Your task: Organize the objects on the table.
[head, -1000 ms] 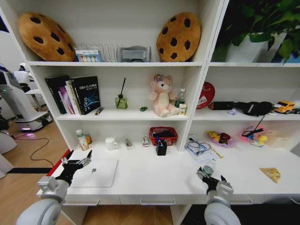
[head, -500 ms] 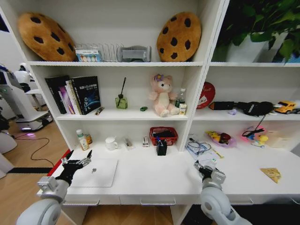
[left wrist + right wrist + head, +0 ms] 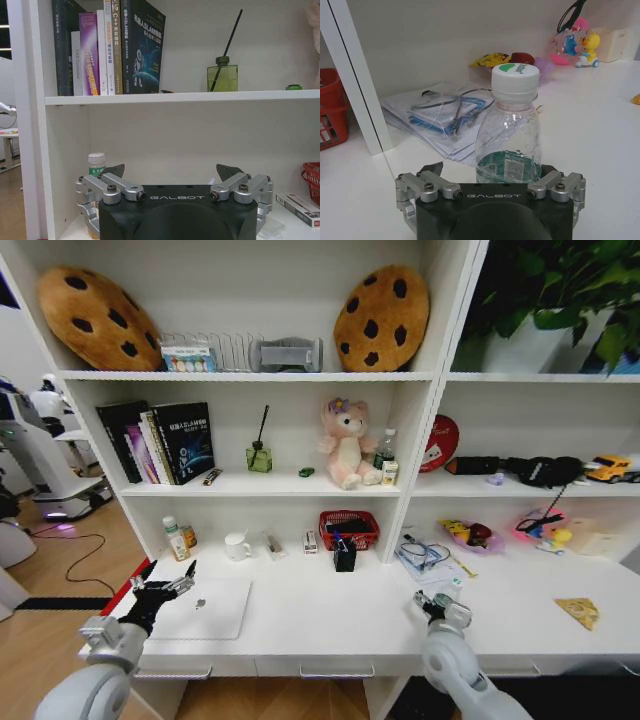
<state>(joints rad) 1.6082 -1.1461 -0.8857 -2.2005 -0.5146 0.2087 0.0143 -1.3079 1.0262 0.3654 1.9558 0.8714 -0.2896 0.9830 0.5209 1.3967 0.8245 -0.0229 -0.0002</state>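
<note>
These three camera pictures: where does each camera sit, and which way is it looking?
Head view: up on the robot's head, facing forward and down at the white desk and shelves; both arms show, left pincer over the silver laptop.
Left wrist view: on the left arm, facing the books; its open pincer shows.
Right wrist view: on the right arm, facing a clear bottle between its pincer's open fingers.
Shared: the red basket appears in all three.

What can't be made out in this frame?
Bottle base: right wrist view, behind the right gripper body.
Laptop left edge: head view, left gripper covers it.
Green shelf item by the teddy bear: head view, too small to identify.
</note>
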